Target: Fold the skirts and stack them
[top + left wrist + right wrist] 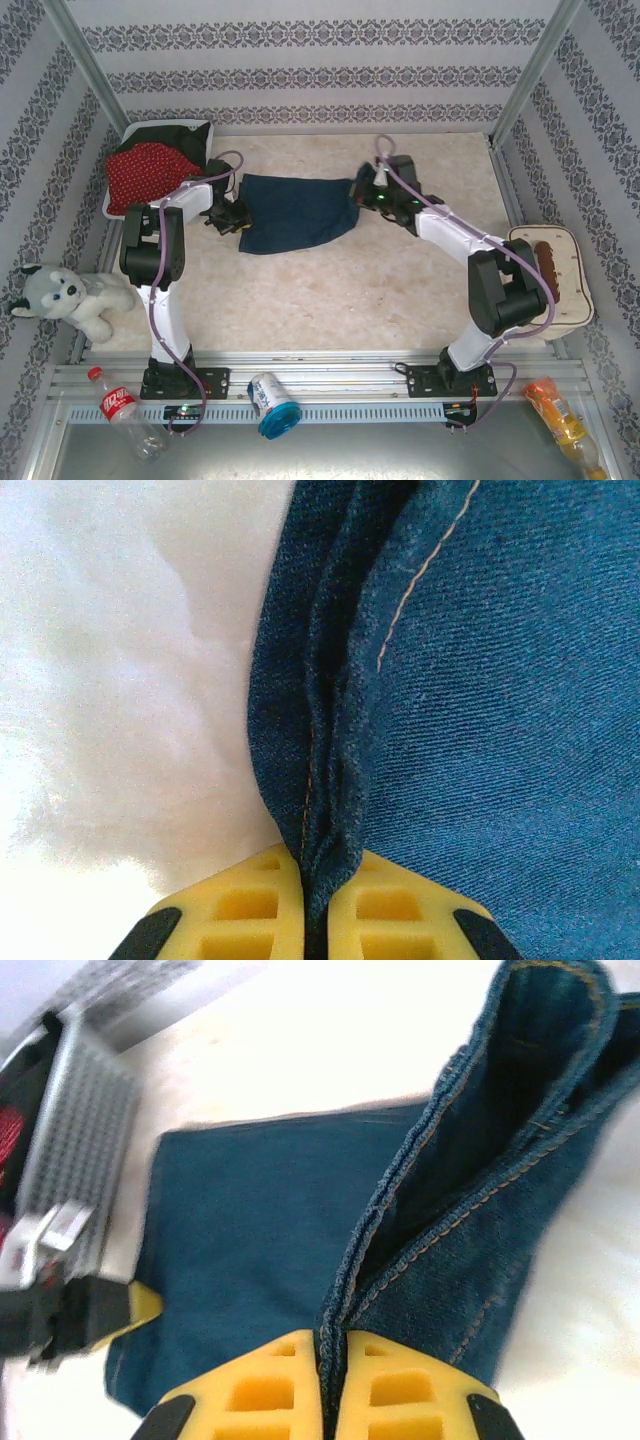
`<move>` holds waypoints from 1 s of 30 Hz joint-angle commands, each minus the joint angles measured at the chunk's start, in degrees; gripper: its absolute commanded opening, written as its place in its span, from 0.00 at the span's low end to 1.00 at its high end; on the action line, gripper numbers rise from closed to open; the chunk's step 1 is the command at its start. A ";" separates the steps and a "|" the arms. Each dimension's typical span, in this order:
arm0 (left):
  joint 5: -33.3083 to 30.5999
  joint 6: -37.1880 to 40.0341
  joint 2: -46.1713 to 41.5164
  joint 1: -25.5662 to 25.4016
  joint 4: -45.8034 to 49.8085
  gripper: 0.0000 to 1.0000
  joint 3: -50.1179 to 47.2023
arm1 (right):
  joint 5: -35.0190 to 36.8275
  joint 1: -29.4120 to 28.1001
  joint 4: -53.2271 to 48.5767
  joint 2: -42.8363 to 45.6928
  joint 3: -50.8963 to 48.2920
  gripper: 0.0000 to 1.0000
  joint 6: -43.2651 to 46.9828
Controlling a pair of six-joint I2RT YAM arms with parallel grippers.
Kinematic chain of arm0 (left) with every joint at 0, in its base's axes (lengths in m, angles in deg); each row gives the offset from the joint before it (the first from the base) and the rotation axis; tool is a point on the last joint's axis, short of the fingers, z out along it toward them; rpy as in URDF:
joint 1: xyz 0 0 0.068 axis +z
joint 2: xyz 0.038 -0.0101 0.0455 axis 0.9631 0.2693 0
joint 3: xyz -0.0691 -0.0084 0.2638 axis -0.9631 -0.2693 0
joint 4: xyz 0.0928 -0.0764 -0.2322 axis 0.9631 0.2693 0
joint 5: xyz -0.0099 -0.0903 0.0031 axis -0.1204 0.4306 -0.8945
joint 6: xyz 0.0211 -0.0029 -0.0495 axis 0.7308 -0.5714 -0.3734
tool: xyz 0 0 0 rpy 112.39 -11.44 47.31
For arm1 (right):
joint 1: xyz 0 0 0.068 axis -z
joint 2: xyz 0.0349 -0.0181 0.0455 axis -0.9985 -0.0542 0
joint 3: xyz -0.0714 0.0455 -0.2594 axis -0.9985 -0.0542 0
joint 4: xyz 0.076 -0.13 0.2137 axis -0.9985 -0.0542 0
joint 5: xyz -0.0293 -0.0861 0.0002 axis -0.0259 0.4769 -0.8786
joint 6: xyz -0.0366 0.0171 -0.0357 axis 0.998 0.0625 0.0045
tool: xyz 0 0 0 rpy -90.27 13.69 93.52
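Two grippers, both clamped on the same dark blue denim skirt [297,212], which lies mostly flat on the table [330,290] in the upper middle of the top view. The left gripper [238,216] is at the skirt's left edge in that frame and the right gripper [360,190] at its upper right corner, so the cloth sits btw them.

Left wrist cam: yellow fingertips [250,905] at bottom center, pressed together w/ a bunched fold of denim pinched btw them. The fold runs up the middle of the frame, w/ orange stitching at upper right and pale table on the left.

Right wrist cam: same deal. The yellow pads [270,1390] at bottom center squeeze a stitched hem edge. From there the cloth rises toward the upper right as an open fold, and the rest of the skirt spreads flat at center left.

Top view, upper left: a white mesh basket [150,124] w/ the red polka-dot skirt [145,172] in it, plus smth black [188,135] at its upper right, can't tell what.

Other stuff: plush husky [62,295] at the left edge, plastic bottle [125,410] lower left, can [270,405] bottom center, cream box [572,300] at the right edge, orange bottle [560,410] lower right.
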 commanded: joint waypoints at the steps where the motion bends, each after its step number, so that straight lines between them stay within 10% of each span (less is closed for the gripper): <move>1: 0.95 -1.13 -0.70 -0.17 0.16 0.04 -1.38 | 1.63 -7.18 -7.21 -4.52 7.26 0.00 13.19; 7: 1.39 -0.76 -1.41 -0.23 0.30 0.05 -1.57 | 1.63 -17.15 -17.86 -17.61 23.71 0.00 21.14; 15: 1.89 -0.71 -1.44 -0.14 -0.28 0.08 -2.51 | -0.28 -21.72 -17.67 -30.83 35.61 0.00 6.19; 30: 3.38 -1.44 -0.27 -0.13 -1.34 0.00 -3.09 | 0.85 -24.03 -8.02 -31.93 36.63 0.00 4.71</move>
